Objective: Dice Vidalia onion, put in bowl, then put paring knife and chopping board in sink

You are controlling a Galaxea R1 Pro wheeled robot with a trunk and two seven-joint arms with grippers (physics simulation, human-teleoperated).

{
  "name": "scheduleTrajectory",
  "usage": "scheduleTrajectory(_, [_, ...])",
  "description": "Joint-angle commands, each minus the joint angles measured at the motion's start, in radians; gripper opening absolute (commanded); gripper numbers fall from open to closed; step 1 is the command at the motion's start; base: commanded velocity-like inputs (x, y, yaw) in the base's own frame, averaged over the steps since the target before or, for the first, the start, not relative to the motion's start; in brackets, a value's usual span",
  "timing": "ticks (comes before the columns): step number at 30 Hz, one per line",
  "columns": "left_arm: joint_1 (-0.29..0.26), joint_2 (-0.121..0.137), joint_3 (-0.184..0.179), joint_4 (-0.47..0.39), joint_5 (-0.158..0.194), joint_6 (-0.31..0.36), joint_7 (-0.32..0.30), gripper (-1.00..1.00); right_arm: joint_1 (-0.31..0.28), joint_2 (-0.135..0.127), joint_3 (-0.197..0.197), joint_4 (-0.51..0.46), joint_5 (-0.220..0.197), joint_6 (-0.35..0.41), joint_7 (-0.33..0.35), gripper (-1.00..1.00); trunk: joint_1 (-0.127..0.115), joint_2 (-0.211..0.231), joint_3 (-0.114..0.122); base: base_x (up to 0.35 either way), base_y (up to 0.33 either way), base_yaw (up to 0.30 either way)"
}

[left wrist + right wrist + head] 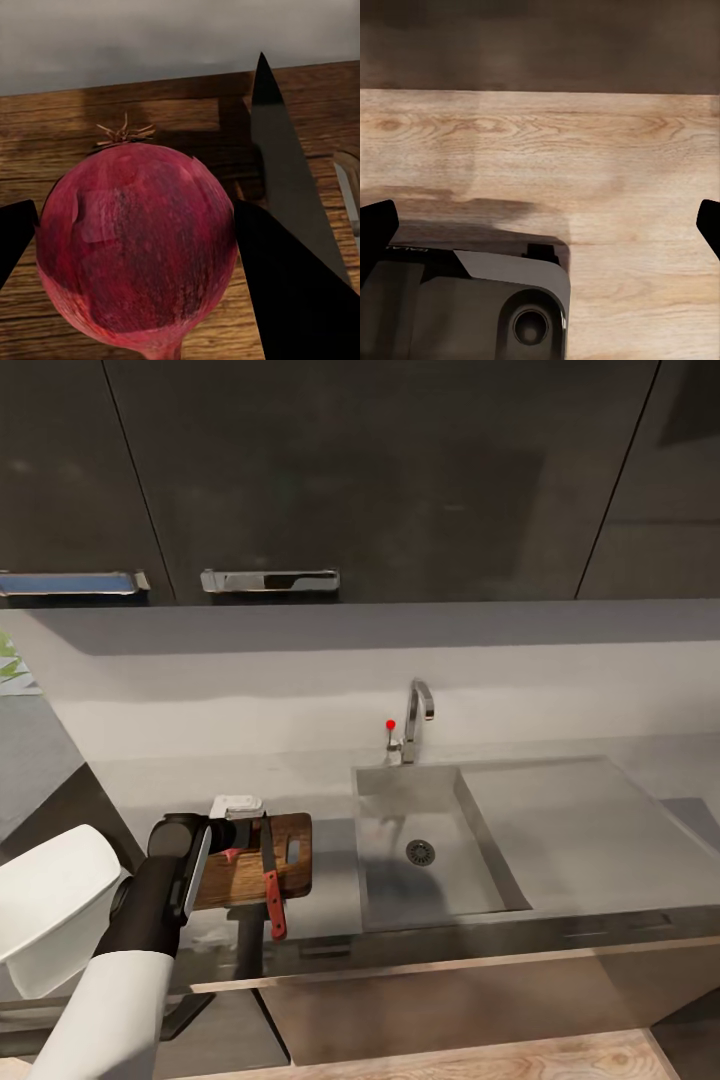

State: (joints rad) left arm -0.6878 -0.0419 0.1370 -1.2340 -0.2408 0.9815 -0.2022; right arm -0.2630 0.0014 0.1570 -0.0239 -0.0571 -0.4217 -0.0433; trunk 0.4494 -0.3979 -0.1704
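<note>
Onion [135,244], dark red, dry root tuft

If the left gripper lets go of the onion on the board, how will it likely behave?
The onion looks round and smooth-skinned, so it may roll on the flat chopping board. It sits between the left gripper fingers, close to the paring knife, which it might nudge.

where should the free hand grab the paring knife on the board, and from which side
Take the paring knife by its red handle, coming from above at the counter's front edge. The knife lies flat on the chopping board with its handle pointing toward the robot and overhanging the board's near edge, while the dark blade lies close beside the onion, which sits between the left hand's fingers.
</note>
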Motion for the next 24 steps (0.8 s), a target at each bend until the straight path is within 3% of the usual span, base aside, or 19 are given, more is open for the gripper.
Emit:
scheduleTrajectory(1, [-0.001, -0.001, 0.003, -0.001, -0.012, 0.003, -0.012, -1.0, -0.001, 0.0, 0.009, 0.001, -0.006, -0.003, -0.004, 1.0, 0.001, -0.002, -0.002, 0.0, 0.0, 0.0])
scheduleTrajectory(24, [-0.001, 0.0, 0.003, 0.001, -0.011, 0.002, -0.012, -1.0, -0.001, 0.0, 0.009, 0.001, -0.006, -0.003, -0.004, 1.0, 0.001, -0.002, -0.012, 0.0, 0.0, 0.0])
